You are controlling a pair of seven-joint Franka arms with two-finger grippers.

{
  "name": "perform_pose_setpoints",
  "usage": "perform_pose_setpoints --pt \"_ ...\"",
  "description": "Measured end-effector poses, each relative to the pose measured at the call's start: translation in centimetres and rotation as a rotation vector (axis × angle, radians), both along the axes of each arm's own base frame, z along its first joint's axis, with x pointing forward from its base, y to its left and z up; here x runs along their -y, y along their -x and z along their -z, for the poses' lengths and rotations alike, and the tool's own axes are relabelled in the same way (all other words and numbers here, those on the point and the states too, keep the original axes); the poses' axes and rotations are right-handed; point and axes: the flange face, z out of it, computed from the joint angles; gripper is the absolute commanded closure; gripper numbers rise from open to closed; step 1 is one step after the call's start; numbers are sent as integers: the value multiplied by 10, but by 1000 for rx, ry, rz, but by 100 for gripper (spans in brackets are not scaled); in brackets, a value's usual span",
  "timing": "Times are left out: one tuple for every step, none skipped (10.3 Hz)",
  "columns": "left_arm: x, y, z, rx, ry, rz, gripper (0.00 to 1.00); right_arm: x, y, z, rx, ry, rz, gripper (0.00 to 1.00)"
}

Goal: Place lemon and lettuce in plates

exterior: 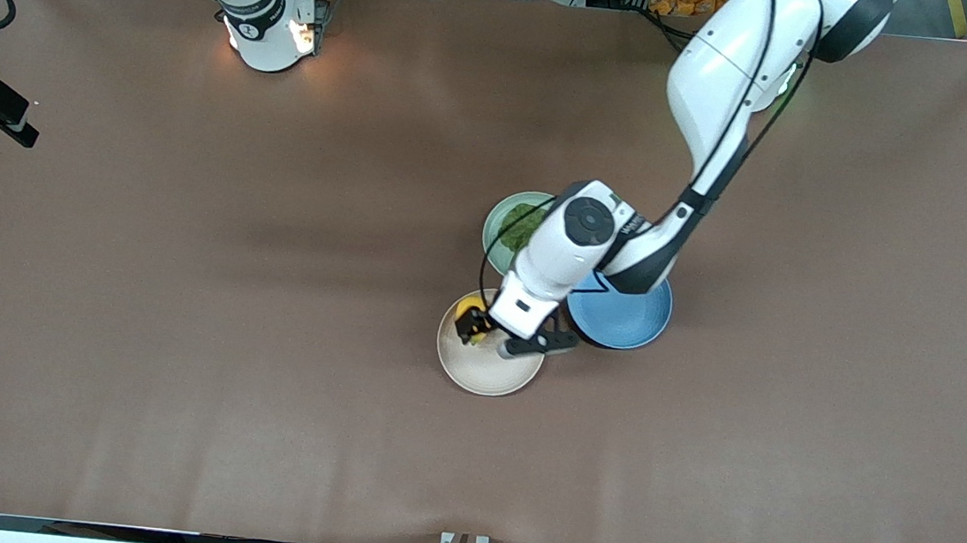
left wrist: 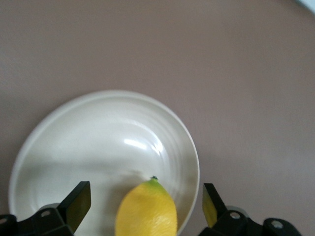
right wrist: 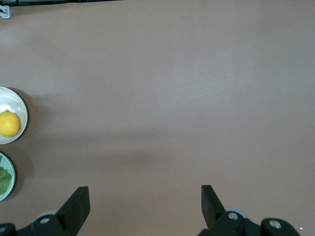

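lemon (left wrist: pixel 146 209) lies in the cream plate (exterior: pixel 482 373), near mid-bench toward the front edge. left hand (exterior: pixel 502 337) is already up above the lemon with fingers (left wrist: pixel 76 201) spread, not touching it; judged as the release step, just done. lettuce (exterior: pixel 522 224) is already in the mint plate (exterior: pixel 497 220), so both items look placed (blue plate (exterior: pixel 625 321) beside them holds nothing visible). next move calls for a sideways move away from the plate. right hand (right wrist: pixel 145 206) waits spread over bare bench. bench (exterior: pixel 177 322) is a flat brown sheet; frames and cables line the edges.
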Motion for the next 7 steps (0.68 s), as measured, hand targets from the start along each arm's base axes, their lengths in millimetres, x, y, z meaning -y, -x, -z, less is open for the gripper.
perform_pose_setpoints --pt "-27 -18 -10 -9 -21 -26 0 1 -1 1 -4 -2 0 0" --pt "-59 -35 -22 -29 -57 -33 0 0 -2 4 -11 -2 -3 0" --pt "-94 -50 -37 -57 -96 -33 0 1 -3 7 -17 1 -5 0" --pt "-126 -61 -52 -84 -128 -34 0 4 -5 9 -22 2 -4 0" --pt "-155 -70 -62 -98 -150 -34 0 8 -6 12 -26 -2 -3 0" --pt "-183 -76 -67 -103 -164 -35 0 12 -6 13 -29 -6 0 0" --pt "-213 -83 -69 -105 -173 -49 0 17 -6 14 -31 2 2 0"
